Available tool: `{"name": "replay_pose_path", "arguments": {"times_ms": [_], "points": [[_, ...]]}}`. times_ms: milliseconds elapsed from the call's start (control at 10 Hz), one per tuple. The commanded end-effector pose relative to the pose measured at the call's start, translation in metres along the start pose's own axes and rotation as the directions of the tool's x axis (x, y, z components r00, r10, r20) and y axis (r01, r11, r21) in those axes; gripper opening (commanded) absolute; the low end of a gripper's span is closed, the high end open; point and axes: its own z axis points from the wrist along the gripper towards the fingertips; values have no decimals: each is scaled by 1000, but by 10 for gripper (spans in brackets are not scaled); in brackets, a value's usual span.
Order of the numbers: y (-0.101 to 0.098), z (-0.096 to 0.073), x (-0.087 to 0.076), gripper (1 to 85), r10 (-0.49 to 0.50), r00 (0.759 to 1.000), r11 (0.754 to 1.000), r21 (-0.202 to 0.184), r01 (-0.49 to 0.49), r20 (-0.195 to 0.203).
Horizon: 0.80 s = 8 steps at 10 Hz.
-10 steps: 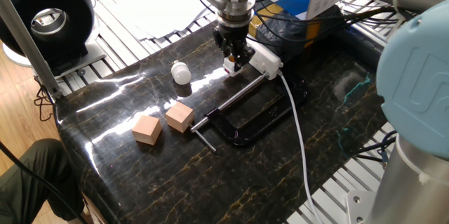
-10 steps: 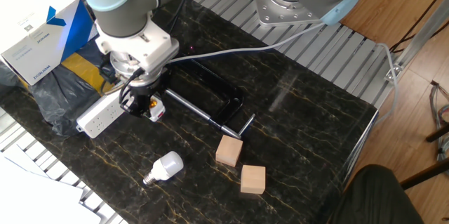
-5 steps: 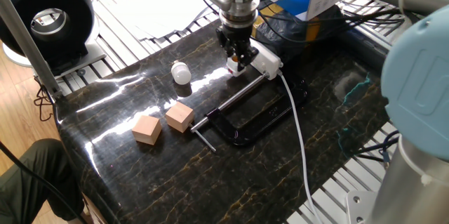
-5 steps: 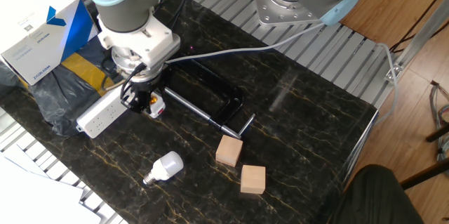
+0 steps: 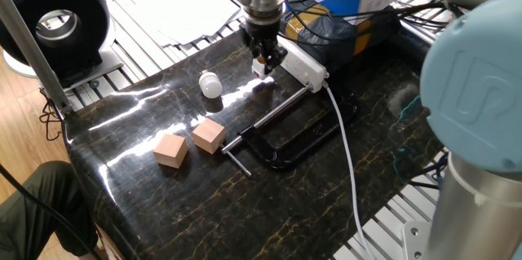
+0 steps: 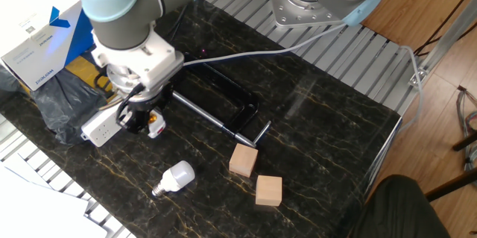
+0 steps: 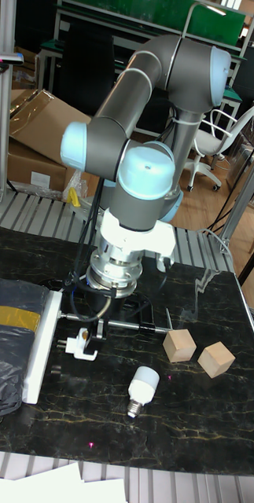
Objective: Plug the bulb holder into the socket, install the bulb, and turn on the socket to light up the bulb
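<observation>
— Two wooden cubes [image 6: 243,160] lie on the dark counter [image 6: 328,130]; where does the bulb holder [image 7: 81,343] sit?

— Pinched in the gripper [image 7: 91,334]; its jaws are shut on the small white block, held above the counter with its prongs pointing sideways at the socket [image 7: 42,343]; whether prongs and socket touch, I cannot tell.

— And the socket itself?

— Standing on its side on the counter, beside a dark plastic bag [image 6: 67,104]; its white cable [image 5: 346,150] runs off across the counter.

— The bulb [image 6: 174,178]?

— On its side, near the gripper but apart from it; a black clamp [image 5: 289,140] lies between the socket and the cubes.
</observation>
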Motion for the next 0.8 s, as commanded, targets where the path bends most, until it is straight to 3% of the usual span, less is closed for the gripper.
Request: {"name": "replay_pose_path", "arguments": {"times_ms": [0,200,400,700], "points": [[-17,2,2,10,18,1000,1000,22,-19,8],[3,-3,-8,10,42,998,997,-60,-40,40],[1,-2,-1,10,65,998,997,-51,-64,13],[-7,-3,-12,10,142,988,990,-28,-141,56]]}}
